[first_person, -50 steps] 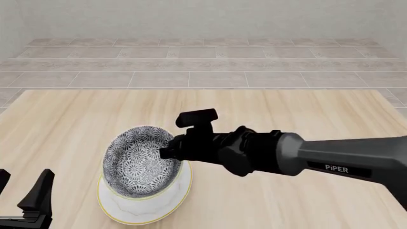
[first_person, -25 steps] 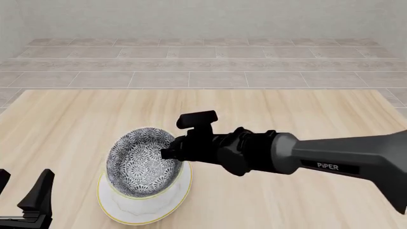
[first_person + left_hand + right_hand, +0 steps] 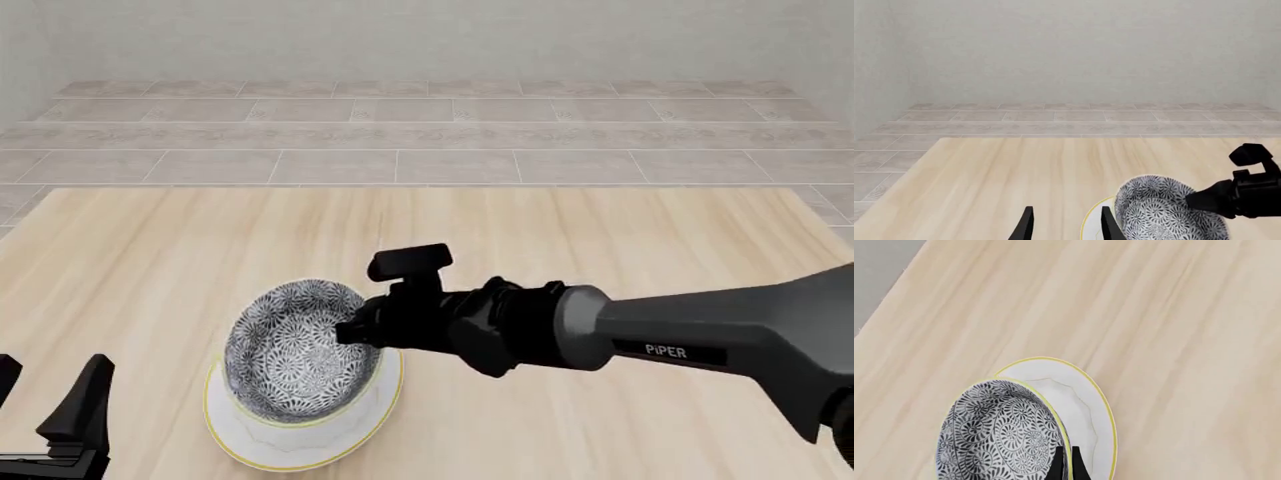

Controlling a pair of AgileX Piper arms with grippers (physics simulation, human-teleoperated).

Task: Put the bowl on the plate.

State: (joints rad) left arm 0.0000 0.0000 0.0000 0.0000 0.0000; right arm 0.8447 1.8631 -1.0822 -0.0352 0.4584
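The patterned grey bowl point(image 3: 296, 345) hangs tilted just over the white plate point(image 3: 307, 445), its mouth turned toward the camera. Whether the two touch I cannot tell. My right gripper point(image 3: 354, 330) is shut on the bowl's right rim. The right wrist view shows its thin fingers point(image 3: 1057, 466) pinching the yellow rim of the bowl point(image 3: 997, 435), with the plate point(image 3: 1081, 405) underneath. My left gripper point(image 3: 51, 400) stands open at the near left corner, holding nothing. In the left wrist view its fingers point(image 3: 1026, 226) frame a sliver of the plate point(image 3: 1091, 222) beside the bowl point(image 3: 1161, 215).
The wooden table point(image 3: 601, 240) carries only the plate and bowl. A tiled floor and pale wall lie beyond its far edge. The right arm point(image 3: 694, 345) stretches across the table's right half.
The right gripper has lowered the bowl closer to the plate and tipped it a little flatter. The left gripper has not moved.
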